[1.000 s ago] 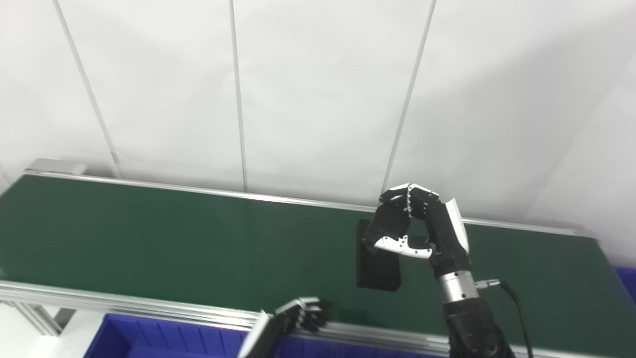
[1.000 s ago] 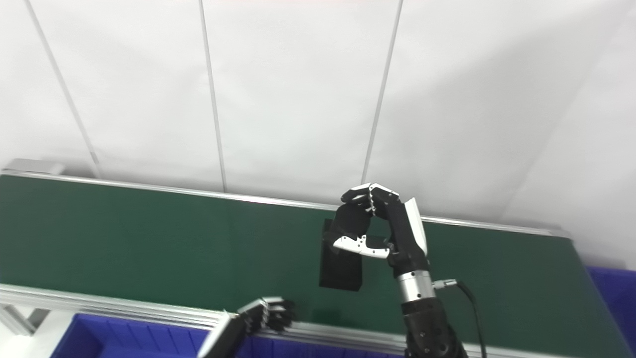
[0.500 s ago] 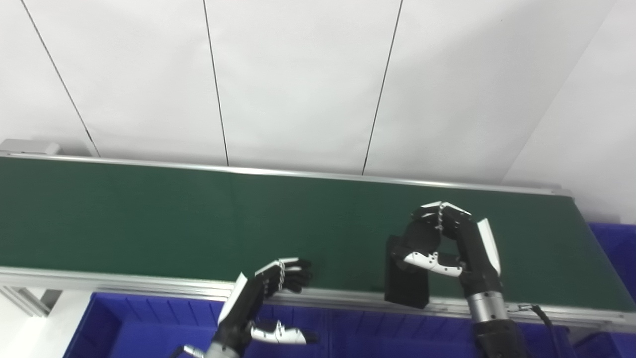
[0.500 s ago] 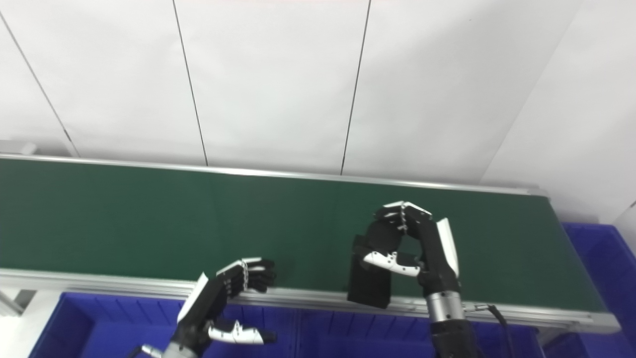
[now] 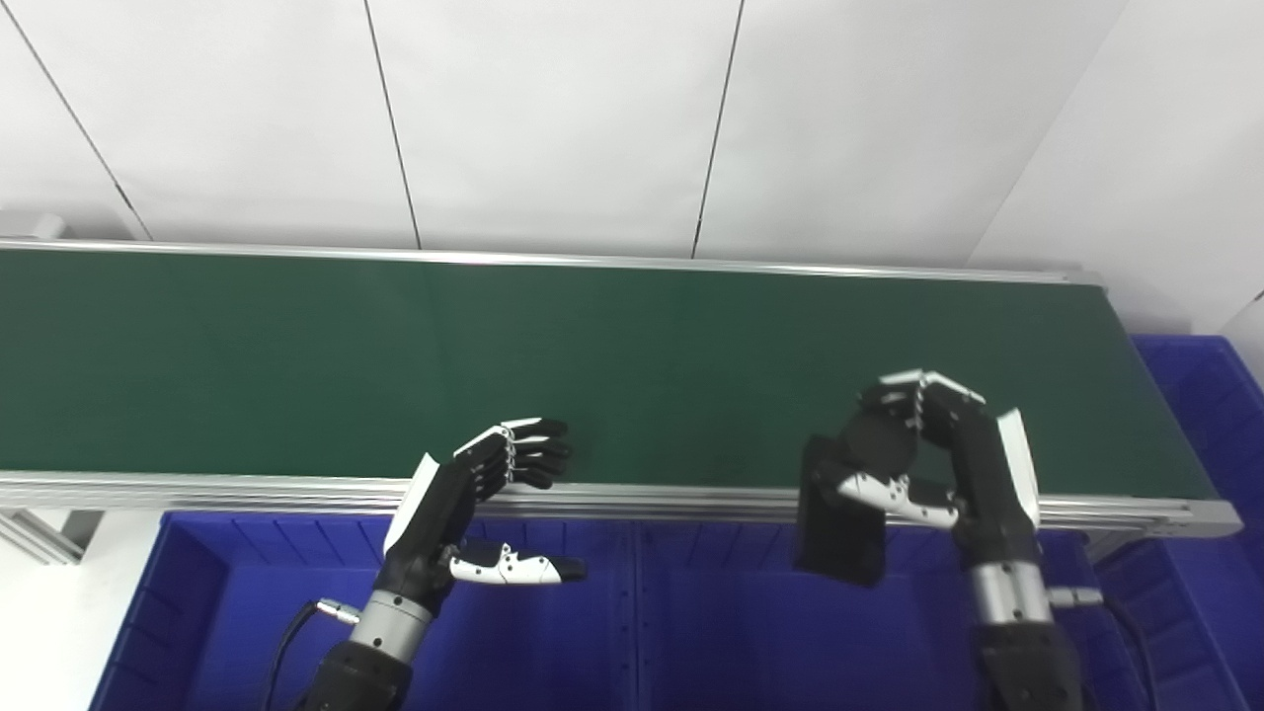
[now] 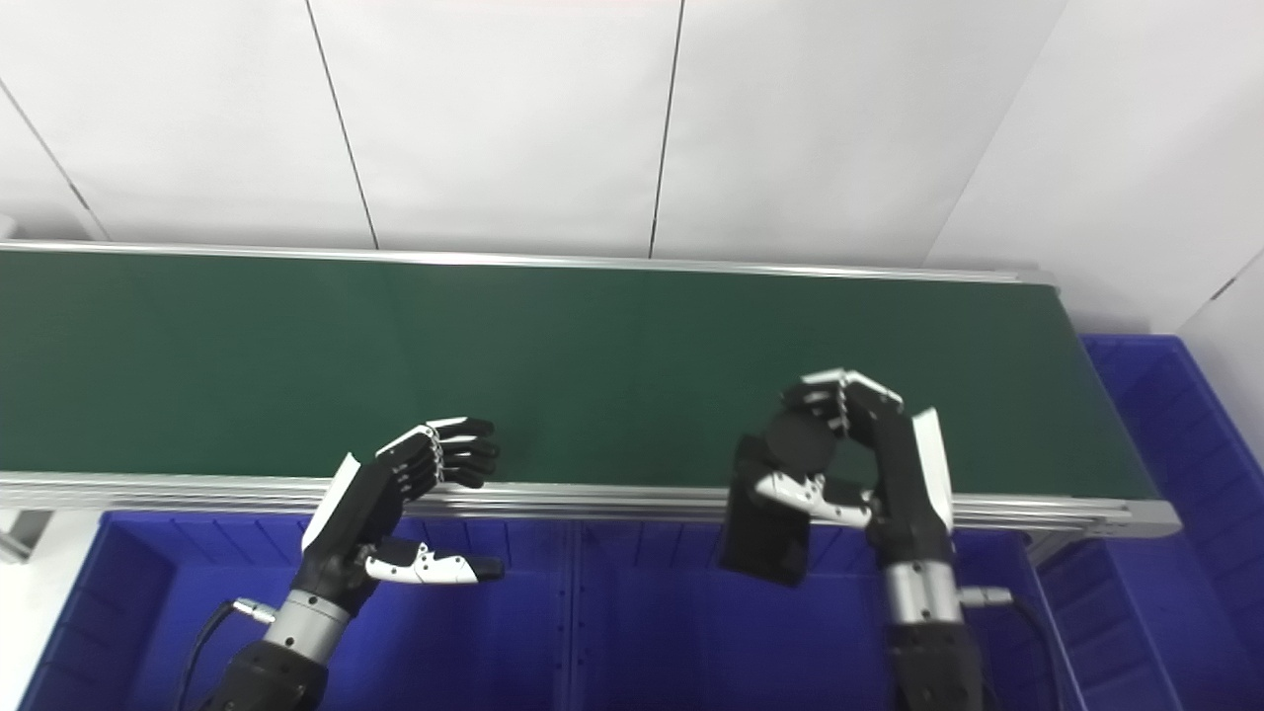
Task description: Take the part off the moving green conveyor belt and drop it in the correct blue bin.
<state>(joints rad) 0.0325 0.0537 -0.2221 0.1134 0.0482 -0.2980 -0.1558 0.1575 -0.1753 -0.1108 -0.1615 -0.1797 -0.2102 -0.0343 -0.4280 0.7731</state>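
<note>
Black fingers of the right hand (image 5: pixel 933 459) curl over and pinch the top of a black block (image 5: pixel 837 528), with the white-tipped thumb pressed across its front. The wrist stands almost upright, the forearm rising from the bottom edge at 5 o'clock. The block hangs upright, clear of the green belt (image 5: pixel 296 355); its lower part shows in front of the metal rail (image 5: pixel 247 489) and above the right blue bin (image 5: pixel 731 612), which lies at 6 o'clock from the hand.

At 9 o'clock from the right hand, well apart, the left hand (image 5: pixel 474 494) holds nothing. Its fingers are close together and lightly bent, tips over the near edge of the belt, and the thumb points to 3 o'clock above the left blue bin (image 5: pixel 197 592). Its forearm leans up from 7 o'clock.

Another blue bin (image 5: pixel 1200 415) stands past the belt's end, at 2 o'clock. White wall panels (image 5: pixel 553 118) rise behind the belt.
</note>
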